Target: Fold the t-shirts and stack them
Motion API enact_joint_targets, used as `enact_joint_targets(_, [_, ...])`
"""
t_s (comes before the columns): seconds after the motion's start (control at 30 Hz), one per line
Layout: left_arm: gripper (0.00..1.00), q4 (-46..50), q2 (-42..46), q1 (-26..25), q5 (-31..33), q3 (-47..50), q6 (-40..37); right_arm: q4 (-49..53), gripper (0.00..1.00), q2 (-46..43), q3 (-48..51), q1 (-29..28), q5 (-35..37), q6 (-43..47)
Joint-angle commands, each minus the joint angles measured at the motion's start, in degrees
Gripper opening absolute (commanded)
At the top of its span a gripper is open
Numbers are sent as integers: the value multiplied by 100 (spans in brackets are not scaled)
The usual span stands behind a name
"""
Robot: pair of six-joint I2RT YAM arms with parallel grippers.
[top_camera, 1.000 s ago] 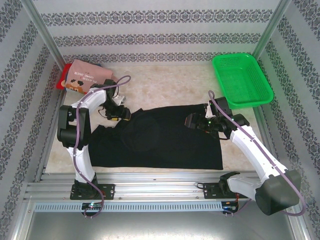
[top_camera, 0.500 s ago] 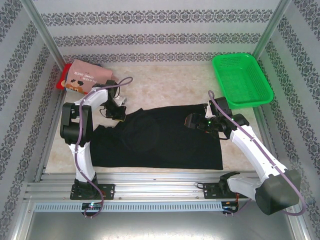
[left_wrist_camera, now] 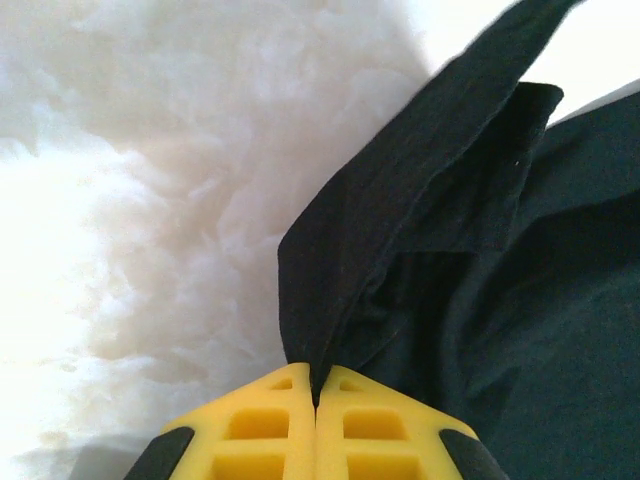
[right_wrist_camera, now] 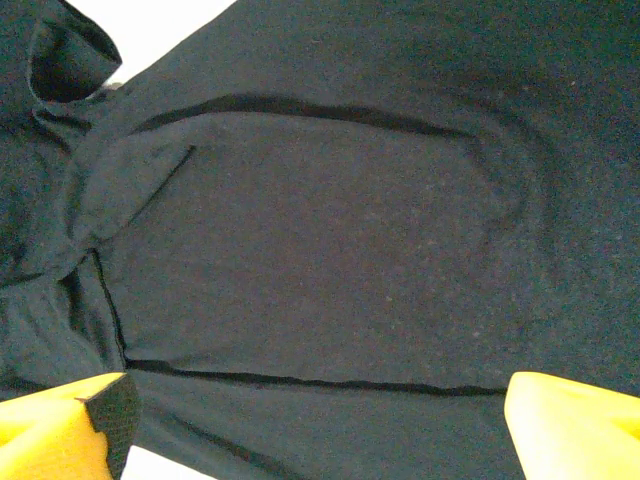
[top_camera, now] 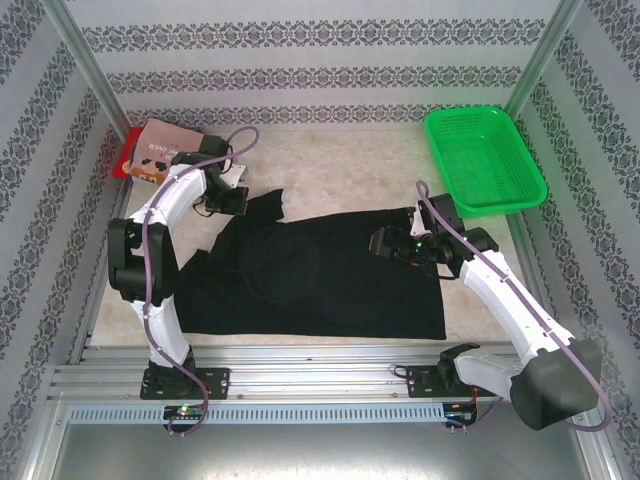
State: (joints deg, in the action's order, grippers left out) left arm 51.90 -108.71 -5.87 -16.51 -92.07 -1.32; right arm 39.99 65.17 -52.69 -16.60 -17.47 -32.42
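As left tool clamps black t-shirt edge | right tool wide, empty | overhead: pink t-shirt far-left

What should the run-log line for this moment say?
left tool: shut on black t-shirt edge | right tool: open above black t-shirt | pink t-shirt: far-left corner, atop red t-shirt
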Motion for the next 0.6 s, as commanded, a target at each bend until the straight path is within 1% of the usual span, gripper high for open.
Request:
enact_joint_targets(0.0, [3, -157, -18, 68, 163, -339, -96, -52, 94, -83, 107, 60, -2, -27])
enact_joint_targets(0.2, [2, -270, -66, 68, 487, -605, -125, -79, 95, -115, 145, 51, -1, -54])
enact_joint_targets(0.33, [2, -689, 283, -18, 505, -414, -206, -109, 96, -179, 175, 60, 66, -84])
enact_joint_targets(0.43, [3, -1094, 742, -127, 471, 107, -194, -182, 98, -211, 215, 59, 69, -139])
enact_joint_targets(0.57, [5, -1802, 1472, -214, 142, 1204, -115, -280, 98, -206, 241, 60, 25, -148])
